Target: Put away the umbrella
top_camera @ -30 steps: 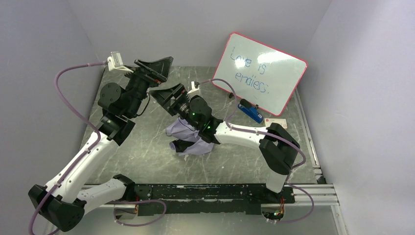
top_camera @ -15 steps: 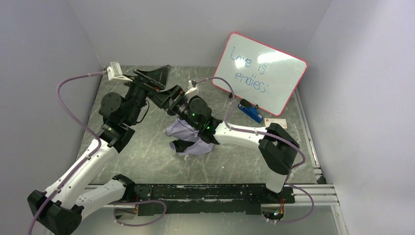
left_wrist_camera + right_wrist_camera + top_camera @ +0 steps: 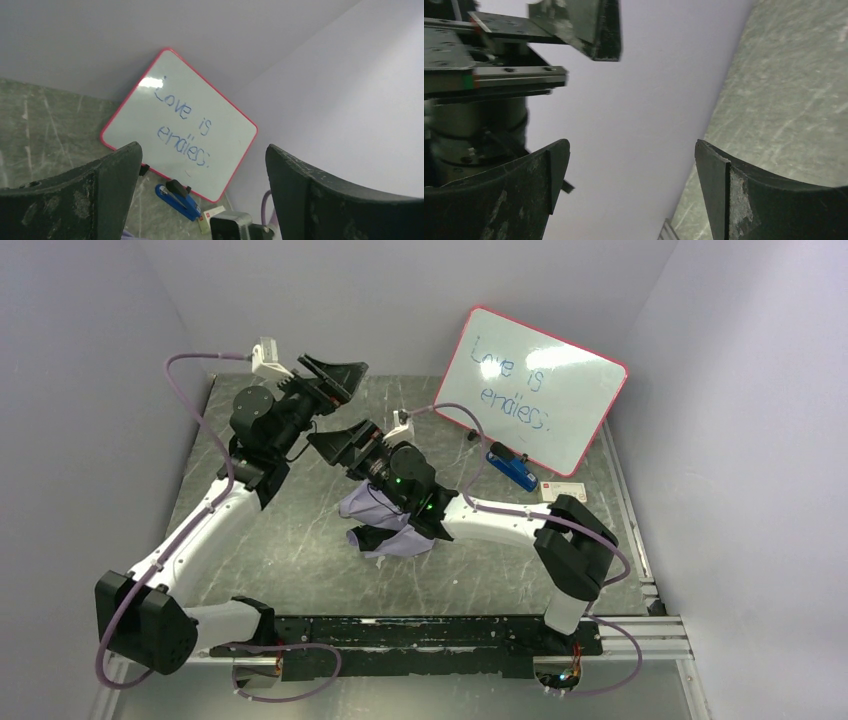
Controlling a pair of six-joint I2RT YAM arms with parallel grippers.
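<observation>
The umbrella [image 3: 362, 506] lies crumpled mid-table [image 3: 300, 550], half under the right arm; its long axis cannot be told. A whiteboard [image 3: 535, 390] leans at the back right, a blue stapler [image 3: 512, 468] just before it. The left gripper [image 3: 335, 375] and right gripper [image 3: 340, 440] hang raised, fingers wide apart, holding nothing.
</observation>
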